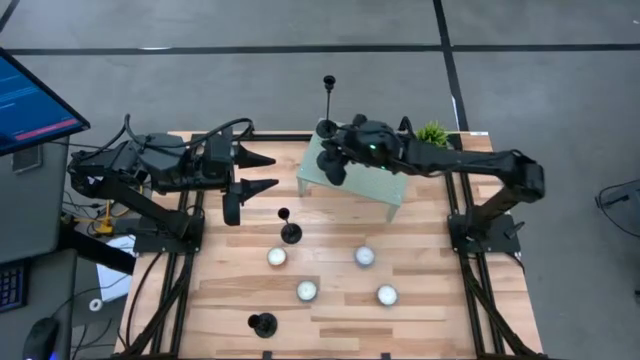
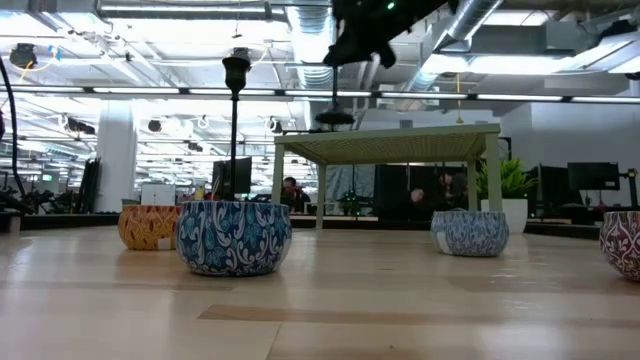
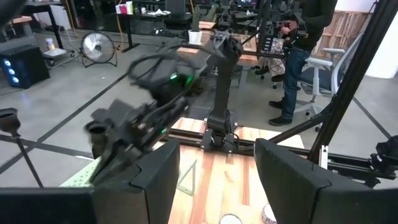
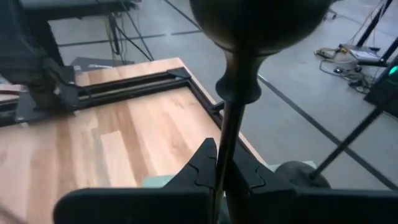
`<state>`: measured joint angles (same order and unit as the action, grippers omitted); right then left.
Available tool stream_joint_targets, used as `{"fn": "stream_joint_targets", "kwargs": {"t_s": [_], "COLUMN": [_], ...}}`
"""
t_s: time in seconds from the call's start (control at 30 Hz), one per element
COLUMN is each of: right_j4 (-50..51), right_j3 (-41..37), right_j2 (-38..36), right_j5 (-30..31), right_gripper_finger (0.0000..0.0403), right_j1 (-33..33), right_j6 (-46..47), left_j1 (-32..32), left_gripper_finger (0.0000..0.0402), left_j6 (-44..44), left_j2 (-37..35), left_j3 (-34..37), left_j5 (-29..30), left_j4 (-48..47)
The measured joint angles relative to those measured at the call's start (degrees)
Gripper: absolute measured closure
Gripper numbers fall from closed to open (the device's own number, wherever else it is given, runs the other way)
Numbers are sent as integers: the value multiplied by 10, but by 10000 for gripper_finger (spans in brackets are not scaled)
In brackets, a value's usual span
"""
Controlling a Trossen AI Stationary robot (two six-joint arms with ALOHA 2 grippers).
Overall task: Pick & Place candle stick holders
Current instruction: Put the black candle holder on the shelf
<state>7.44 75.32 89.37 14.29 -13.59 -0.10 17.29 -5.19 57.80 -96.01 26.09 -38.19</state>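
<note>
Black metal stem of one candle stick holder [image 4: 231,124] runs up between the right gripper's [image 4: 222,167] fingers, which are closed on it low on the stem, the cup top out beyond the fingertips. That gripper hangs over the pale green stand [image 1: 385,185], a small raised platform at the far side of the wooden desk [image 1: 430,270]. On the stand's far left corner a tall holder [image 1: 328,105] stands upright, just beside the gripped one; whether the gripped holder's base touches the stand is hard to tell. Nearer than the stand, a third holder [image 1: 288,227] stands on the desk just past its left front edge, and a fourth holder [image 1: 263,324] sits well apart from the stand at the desk's near edge. Four tealight candles [image 1: 365,256] in patterned tins lie between them. Left of the stand, the left gripper [image 1: 262,172] waits above the desk with its fingers spread and nothing between them.
</note>
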Motion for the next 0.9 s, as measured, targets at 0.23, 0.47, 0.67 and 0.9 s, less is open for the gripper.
{"fn": "stream_joint_targets", "kwargs": {"t_s": [0.23,0.47,0.67,0.9], "right_j4": [-1,-11,6,82], "right_j3": [40,45,45,36], "right_j2": [53,56,55,-1], "right_j5": [-14,-49,-97,-125], "right_gripper_finger": [403,403,403,403], "right_j1": [-24,-53,-69,-93], "right_j6": [-28,-29,-14,-41], "left_j1": [0,0,0,0], "left_gripper_finger": [192,192,192,192], "left_j6": [-2,-2,-2,-2], "left_j2": [0,0,0,0], "left_j3": [0,0,0,0], "left_j5": [0,0,0,0], "left_j4": [1,1,1,1]}}
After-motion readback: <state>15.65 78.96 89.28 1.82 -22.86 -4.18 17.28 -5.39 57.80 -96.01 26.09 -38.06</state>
